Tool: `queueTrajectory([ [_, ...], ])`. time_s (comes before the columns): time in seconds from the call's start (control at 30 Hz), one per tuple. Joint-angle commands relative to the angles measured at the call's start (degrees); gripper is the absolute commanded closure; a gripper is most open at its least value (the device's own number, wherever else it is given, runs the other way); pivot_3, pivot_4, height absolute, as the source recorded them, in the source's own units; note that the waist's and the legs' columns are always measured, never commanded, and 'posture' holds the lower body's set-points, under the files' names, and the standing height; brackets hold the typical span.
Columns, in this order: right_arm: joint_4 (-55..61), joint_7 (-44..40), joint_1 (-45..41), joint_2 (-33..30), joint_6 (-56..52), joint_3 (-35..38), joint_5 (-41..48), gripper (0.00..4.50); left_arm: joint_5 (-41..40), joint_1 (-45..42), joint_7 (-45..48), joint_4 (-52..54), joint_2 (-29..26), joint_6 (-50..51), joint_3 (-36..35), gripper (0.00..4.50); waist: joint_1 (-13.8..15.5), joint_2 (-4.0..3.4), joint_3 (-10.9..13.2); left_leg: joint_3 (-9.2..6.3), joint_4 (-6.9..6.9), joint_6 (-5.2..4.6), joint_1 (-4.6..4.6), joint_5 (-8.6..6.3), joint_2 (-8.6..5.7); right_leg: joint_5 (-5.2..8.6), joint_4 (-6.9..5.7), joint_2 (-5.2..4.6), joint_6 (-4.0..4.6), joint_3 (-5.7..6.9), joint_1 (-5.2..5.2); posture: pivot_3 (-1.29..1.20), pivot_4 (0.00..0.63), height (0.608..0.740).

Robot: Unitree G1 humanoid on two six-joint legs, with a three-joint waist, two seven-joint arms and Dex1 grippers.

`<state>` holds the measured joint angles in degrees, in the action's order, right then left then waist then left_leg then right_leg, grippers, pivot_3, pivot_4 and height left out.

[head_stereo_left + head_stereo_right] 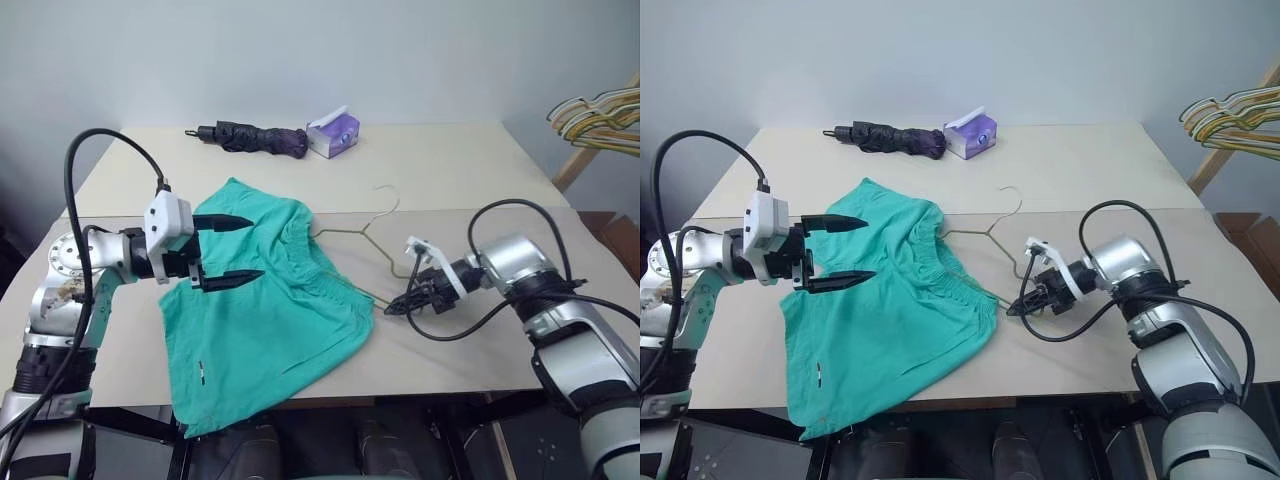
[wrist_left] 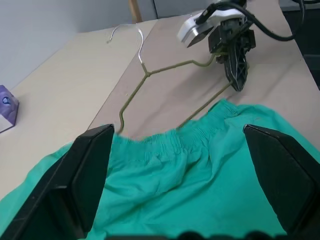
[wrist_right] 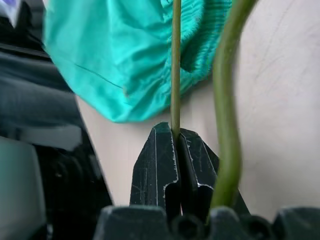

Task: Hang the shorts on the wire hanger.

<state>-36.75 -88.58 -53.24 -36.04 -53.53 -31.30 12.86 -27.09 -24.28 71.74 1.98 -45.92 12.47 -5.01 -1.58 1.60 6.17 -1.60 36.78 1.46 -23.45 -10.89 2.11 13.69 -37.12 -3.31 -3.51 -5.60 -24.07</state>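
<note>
You see the teal-green shorts (image 1: 265,315) lying flat on the beige table (image 1: 470,170), with one leg hanging a little over the near edge. The gathered waistband points toward the right side of the table. The thin olive wire hanger (image 1: 362,232) lies on the table just beside the waistband; its hook curves toward the far side, and one end of the wire goes under the waistband of the shorts.

Your right gripper (image 1: 400,305) is clenched on the bottom bar of the hanger, near its outer corner. In the right wrist view the two black fingers (image 3: 160,170) press together with the wire between them. Your left gripper (image 1: 228,250) hovers above the shorts with its jaws wide apart and nothing between them; it points toward the right.

At the far edge of the table you find a folded dark umbrella (image 1: 255,137) and, just beside it, a purple tissue box (image 1: 333,133). A bunch of coloured hangers (image 1: 598,118) hangs at the far right, well apart from the table.
</note>
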Motion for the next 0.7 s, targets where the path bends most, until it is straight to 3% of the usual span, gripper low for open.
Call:
queueTrajectory([
  [0.03,-2.57,-0.99,-2.74,1.79,4.07,0.63,-2.08,4.50,-0.26,0.72,-0.59,2.31,-0.90,-0.84,-2.00,0.02,0.14,0.00,0.00,0.00,0.00,0.00,0.00,0.00,-0.01,0.00,0.01,-0.01,0.00,0.00,0.00,0.11,0.060,0.740],
  [0.3,-11.88,3.67,-7.65,6.85,8.12,5.56,-4.37,4.50,-0.09,0.62,-0.90,2.33,-1.10,-0.71,-2.16,0.02,0.75,0.01,0.00,-0.02,0.00,0.00,0.03,0.00,0.00,-0.05,0.00,0.00,0.08,0.01,0.03,0.11,0.058,0.740],
  [0.5,-11.70,4.30,-6.68,7.72,8.22,7.87,-4.60,4.50,0.07,0.04,-1.06,1.88,-1.01,-0.92,-1.97,0.02,0.77,0.00,0.00,-0.02,0.00,0.00,-0.01,0.00,-0.01,-0.19,-0.01,0.00,0.32,0.01,0.01,0.11,0.053,0.740],
  [0.7,-6.54,13.26,-2.26,5.90,8.00,20.15,-0.39,4.50,0.45,-0.85,-1.28,0.62,-1.03,-1.40,-2.16,0.02,0.90,0.01,-0.01,-0.04,0.00,0.00,0.00,0.00,-0.01,-0.21,0.00,0.00,0.34,0.03,0.03,0.08,0.050,0.740],
])
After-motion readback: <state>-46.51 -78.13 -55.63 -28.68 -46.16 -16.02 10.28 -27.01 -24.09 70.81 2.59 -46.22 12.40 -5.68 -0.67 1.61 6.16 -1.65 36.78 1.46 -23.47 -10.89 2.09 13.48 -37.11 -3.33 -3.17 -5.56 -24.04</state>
